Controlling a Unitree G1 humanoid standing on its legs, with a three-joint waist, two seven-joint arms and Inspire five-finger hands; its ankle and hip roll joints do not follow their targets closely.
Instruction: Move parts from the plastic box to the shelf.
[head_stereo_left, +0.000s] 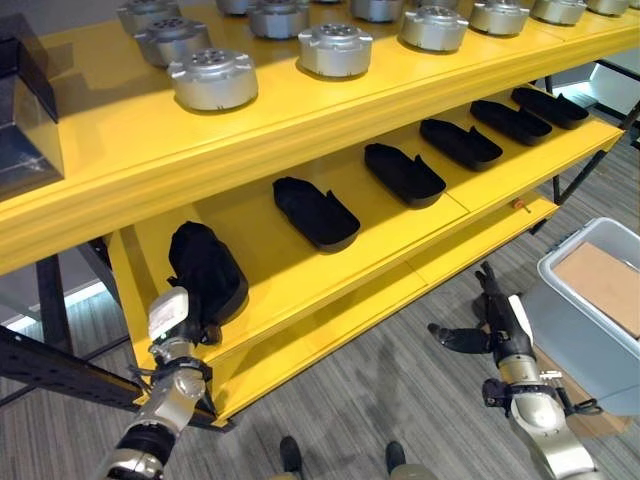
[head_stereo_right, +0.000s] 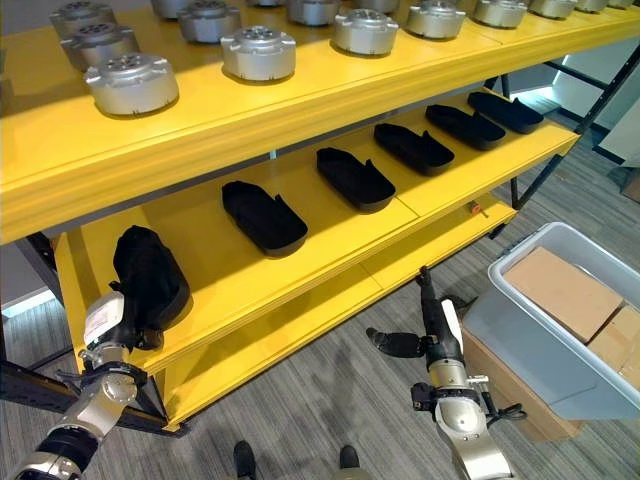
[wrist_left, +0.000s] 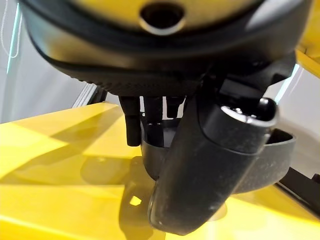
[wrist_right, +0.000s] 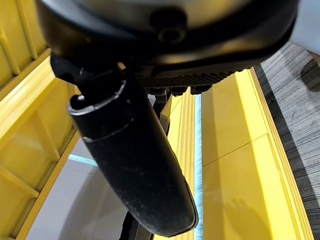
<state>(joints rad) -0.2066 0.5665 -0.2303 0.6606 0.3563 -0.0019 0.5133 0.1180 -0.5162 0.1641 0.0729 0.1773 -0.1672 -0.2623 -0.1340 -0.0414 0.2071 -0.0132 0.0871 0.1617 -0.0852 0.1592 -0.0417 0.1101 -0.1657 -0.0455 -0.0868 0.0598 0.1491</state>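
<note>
Yellow shelf (head_stereo_left: 330, 130) with round metal parts (head_stereo_left: 213, 79) on its top level and a row of black parts (head_stereo_left: 315, 212) on the middle level. The left hand (head_stereo_left: 172, 325) rests at the front edge of the middle level, against the leftmost black part (head_stereo_left: 205, 268); the left wrist view shows its fingers (wrist_left: 133, 122) reaching down over the part and the thumb beside it, but whether they grip or merely touch cannot be told. The right hand (head_stereo_left: 500, 320) hangs above the floor (head_stereo_left: 380, 390), near the lowest level, fingers straight, thumb spread, holding nothing. The plastic box (head_stereo_right: 600, 370), cut off at the right edge, holds cardboard boxes (head_stereo_right: 562, 290); any parts inside are hidden.
</note>
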